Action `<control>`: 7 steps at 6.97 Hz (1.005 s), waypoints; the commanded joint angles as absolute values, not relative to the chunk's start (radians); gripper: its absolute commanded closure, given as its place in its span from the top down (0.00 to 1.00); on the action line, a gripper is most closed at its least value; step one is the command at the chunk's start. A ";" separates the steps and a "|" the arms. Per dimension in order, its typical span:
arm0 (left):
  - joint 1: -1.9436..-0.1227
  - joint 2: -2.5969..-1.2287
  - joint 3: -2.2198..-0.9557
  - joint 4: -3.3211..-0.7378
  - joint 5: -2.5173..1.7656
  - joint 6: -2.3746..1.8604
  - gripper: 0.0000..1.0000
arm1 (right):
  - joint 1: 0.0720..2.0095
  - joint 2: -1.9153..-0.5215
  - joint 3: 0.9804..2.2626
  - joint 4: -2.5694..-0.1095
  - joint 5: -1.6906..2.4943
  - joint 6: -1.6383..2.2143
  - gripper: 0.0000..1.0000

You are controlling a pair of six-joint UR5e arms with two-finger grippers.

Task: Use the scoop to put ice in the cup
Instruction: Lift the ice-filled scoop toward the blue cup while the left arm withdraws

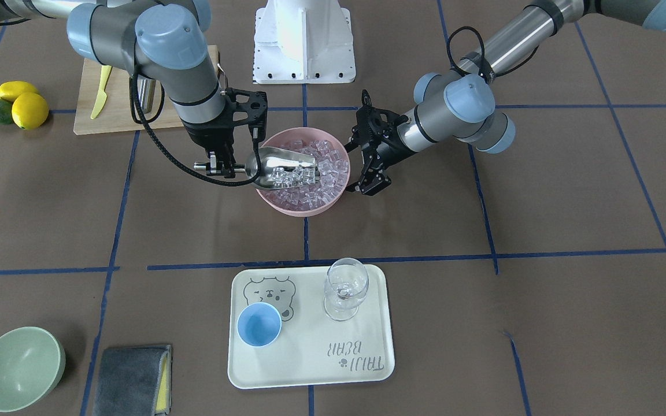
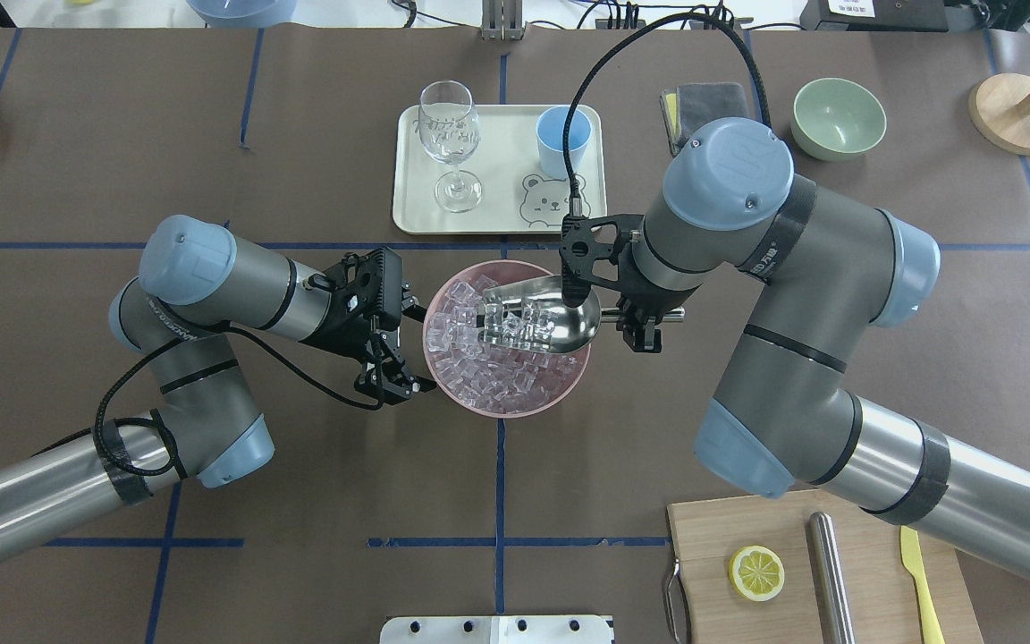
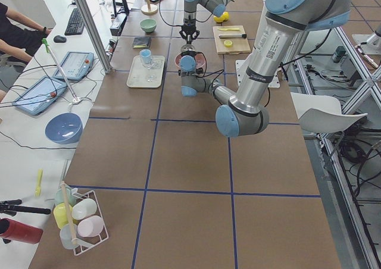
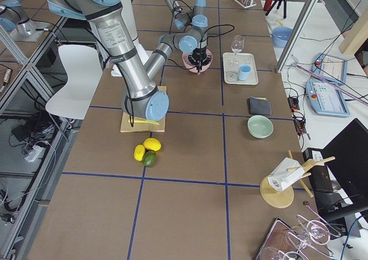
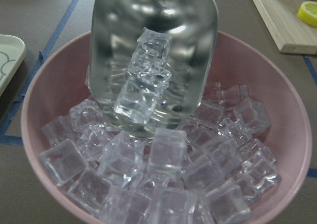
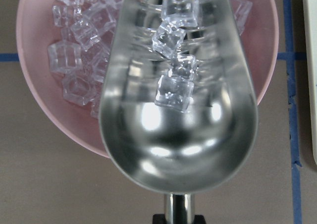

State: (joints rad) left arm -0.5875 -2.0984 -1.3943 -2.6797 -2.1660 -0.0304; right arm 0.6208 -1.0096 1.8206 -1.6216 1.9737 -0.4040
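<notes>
My right gripper (image 2: 645, 319) is shut on the short handle of the steel scoop (image 2: 540, 322), which is held low over the pink bowl (image 2: 506, 413). The scoop's trough (image 6: 178, 149) holds several clear ice cubes (image 6: 173, 90) and its mouth rests among the ice (image 5: 163, 159) that fills the bowl. The scoop also shows in the front view (image 1: 281, 167), with the right gripper (image 1: 217, 166) at its handle. My left gripper (image 2: 419, 351) is open at the bowl's left rim, the right rim in the front view (image 1: 363, 167). The light-blue cup (image 2: 563, 140) stands empty on the cream tray (image 2: 497, 161), beyond the bowl.
A clear wine glass (image 2: 450, 134) stands on the tray beside the cup. A green bowl (image 2: 839, 116) and a grey cloth (image 2: 703, 103) lie far right. A cutting board (image 2: 730, 528) with a lemon slice (image 2: 756, 572), a steel tube (image 2: 828, 572) and a yellow knife (image 2: 922, 581) is near right.
</notes>
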 commanded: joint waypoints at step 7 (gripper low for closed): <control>-0.675 -2.086 -1.414 -2.608 -2.177 -0.040 1.00 | 0.920 -1.015 1.829 -1.554 2.325 -0.381 0.00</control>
State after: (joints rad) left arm -0.6386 -2.0913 -1.4055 -2.6328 -2.1745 -0.0398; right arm 0.8592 -1.0152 1.8281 -1.5626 2.2806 -0.3980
